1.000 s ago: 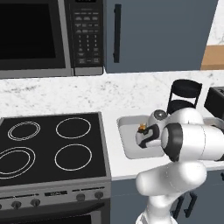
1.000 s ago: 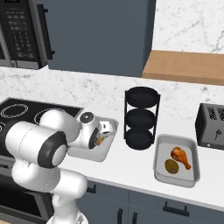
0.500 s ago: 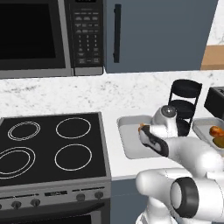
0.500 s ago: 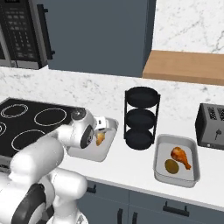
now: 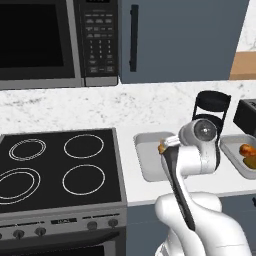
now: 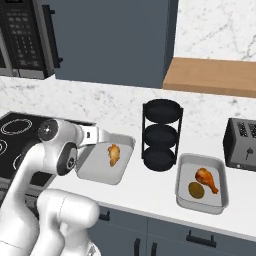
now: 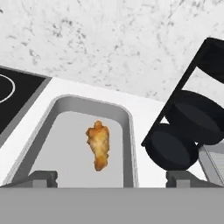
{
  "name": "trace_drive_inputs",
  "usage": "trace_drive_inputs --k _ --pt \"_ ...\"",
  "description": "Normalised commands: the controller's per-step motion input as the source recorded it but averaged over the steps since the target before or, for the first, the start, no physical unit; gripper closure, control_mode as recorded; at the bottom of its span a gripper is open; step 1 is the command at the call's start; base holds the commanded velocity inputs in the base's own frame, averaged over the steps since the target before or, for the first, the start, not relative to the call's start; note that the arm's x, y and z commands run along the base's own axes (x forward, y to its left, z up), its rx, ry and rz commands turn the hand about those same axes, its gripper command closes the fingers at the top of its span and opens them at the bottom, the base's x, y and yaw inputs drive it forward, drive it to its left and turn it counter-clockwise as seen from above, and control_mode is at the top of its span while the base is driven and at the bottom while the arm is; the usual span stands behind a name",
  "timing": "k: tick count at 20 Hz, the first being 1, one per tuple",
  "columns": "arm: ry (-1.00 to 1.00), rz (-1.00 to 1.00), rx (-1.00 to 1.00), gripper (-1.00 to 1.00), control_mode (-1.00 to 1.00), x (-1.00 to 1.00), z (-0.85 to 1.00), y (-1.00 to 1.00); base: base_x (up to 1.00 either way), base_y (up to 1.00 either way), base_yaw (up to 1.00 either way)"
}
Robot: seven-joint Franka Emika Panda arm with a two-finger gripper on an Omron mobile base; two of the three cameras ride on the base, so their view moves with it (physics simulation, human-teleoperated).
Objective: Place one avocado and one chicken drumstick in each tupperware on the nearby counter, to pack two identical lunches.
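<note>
Two grey tupperware trays stand on the white counter (image 6: 145,196). A chicken drumstick (image 6: 114,154) lies alone in the left tupperware (image 6: 95,172). The right tupperware (image 6: 218,196) holds another drumstick (image 6: 206,179) beside a dark green avocado (image 6: 195,189). My gripper (image 6: 103,136) hovers open over the left tray's near-left edge with nothing between its fingers. In the hand view the drumstick (image 7: 99,144) rests on the tray floor (image 7: 57,140) ahead of the wide-apart fingertips (image 7: 43,177). In the left base view the gripper (image 5: 167,146) covers part of that tray (image 5: 148,165).
A black three-tier rack (image 6: 161,135) stands between the trays, and a toaster (image 6: 242,145) sits at the far right. The black stove top (image 5: 55,165) borders the left tray. A microwave (image 5: 50,40) and a slate-blue cabinet hang above; a wooden shelf (image 6: 215,75) is on the wall.
The drumstick, earlier at my fingertips above the left tupperware, now lies on its floor. The hand has let go and drawn back, and the arm has swung into a new pose.
</note>
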Motion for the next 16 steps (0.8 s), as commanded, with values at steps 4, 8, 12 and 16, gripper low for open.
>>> trace_drive_inputs --k 4,8,12,16 --pt "-0.07 -0.27 0.18 -1.00 -1.00 -0.85 0.51 0.41 0.00 0.00 0.00" --pt "0.02 0.03 0.05 -1.00 -1.00 -0.74 -0.26 0.35 0.00 0.00 0.00" --pt "0.05 0.20 0.07 -1.00 -1.00 -0.65 -0.87 -0.26 0.00 0.00 0.00" --pt "0.00 0.20 0.00 -1.00 -1.00 -0.57 -0.53 -0.33 0.00 0.00 0.00"
